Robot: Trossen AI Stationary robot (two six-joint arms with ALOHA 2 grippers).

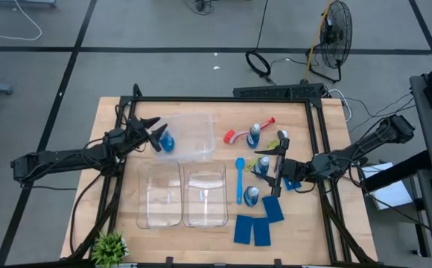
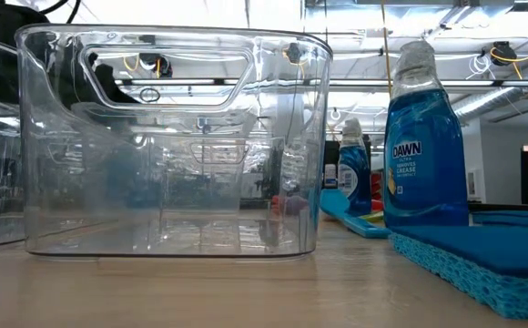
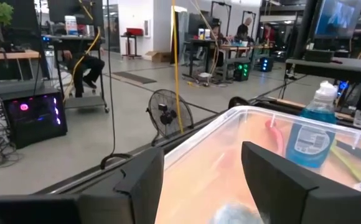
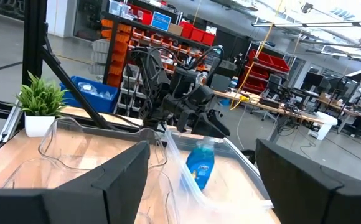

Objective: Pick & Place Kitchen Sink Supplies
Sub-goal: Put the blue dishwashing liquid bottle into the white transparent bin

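left gripper [image 1: 159,135]: jaws part open and empty, beside a small blue-liquid bottle with a pale cap [image 1: 165,141], which is inside the clear plastic bin toward the far edge [image 1: 201,119]; looks like the drop into that bin is done.
right gripper [image 1: 272,160]: jaws spread wide, nothing between them, hovering over the supply cluster right of centre; likely lining up on the next bottle.
remaining bottles: one toward the far side [image 1: 254,135], one just beside the right jaws [image 1: 264,165], one nearer [image 1: 252,196]; all upright, so top-down grasps seem workable.
brushes: slim red brush [image 1: 238,134] and slim blue brush [image 1: 240,179] flat on the surface.
sponges: flat blue rectangular sponges [image 1: 253,229] near the near edge, touching or nearly so.
clear room: two more clear bins [image 1: 182,195] side by side at centre; open wood on the left side of the surface.
edge risk: none from that bottle, already down in the bin.
corner: small green potted plant [image 1: 109,248] at the near-left corner, well apart.
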